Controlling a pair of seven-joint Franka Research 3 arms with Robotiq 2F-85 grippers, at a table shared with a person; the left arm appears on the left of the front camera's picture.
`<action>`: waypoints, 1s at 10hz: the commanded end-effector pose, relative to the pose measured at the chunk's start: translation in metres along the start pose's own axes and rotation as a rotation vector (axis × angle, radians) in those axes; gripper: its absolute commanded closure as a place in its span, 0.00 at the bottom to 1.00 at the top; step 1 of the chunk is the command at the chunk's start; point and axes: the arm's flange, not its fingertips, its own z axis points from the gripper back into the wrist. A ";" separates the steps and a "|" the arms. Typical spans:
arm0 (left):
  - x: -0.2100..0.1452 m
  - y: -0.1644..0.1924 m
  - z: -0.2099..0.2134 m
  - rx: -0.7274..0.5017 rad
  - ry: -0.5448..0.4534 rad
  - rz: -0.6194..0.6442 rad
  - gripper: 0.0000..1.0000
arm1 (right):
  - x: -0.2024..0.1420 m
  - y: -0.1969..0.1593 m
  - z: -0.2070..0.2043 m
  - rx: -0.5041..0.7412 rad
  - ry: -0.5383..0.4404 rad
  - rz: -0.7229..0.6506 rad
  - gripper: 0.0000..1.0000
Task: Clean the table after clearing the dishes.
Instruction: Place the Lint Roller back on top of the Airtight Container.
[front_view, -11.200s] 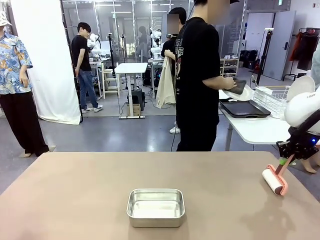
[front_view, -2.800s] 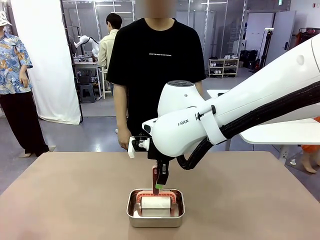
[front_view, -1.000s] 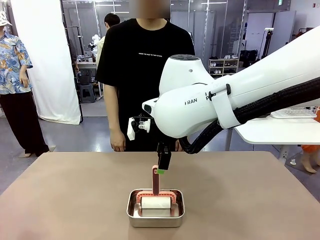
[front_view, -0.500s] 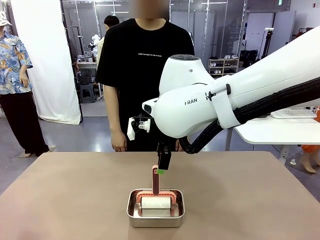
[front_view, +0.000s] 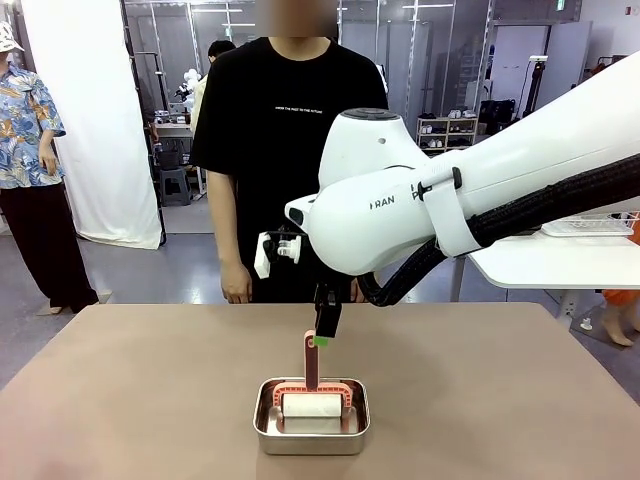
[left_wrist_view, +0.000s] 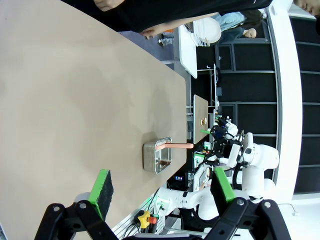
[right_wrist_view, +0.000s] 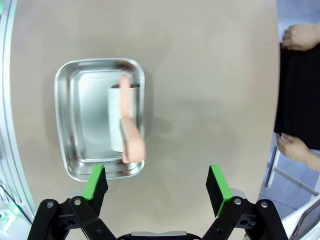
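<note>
Since release, roller (front_view: 312, 398) unmoved

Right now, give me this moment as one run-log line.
right claw: open, above roller handle | lint roller: resting in steel pan | left claw: open | table: dishes gone

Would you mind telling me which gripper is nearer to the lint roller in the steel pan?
The right gripper is nearer: it hangs open just above the lint roller in the pan. The left gripper, also open, is far off down the table.

R gripper (front_view: 322, 340) let go of roller (front_view: 311, 402), now in pan (front_view: 311, 432) below it; person faces table.
</note>
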 end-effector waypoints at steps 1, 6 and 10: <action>-0.001 -0.001 0.003 -0.001 -0.004 -0.002 0.00 | -0.003 -0.018 0.035 0.008 -0.056 -0.206 0.00; -0.001 -0.001 0.003 -0.001 -0.004 -0.002 0.00 | -0.141 -0.087 0.076 0.844 -0.363 -0.896 0.00; -0.001 -0.001 0.003 -0.001 -0.004 -0.002 0.00 | -0.298 -0.103 0.070 1.141 -0.812 -1.219 0.00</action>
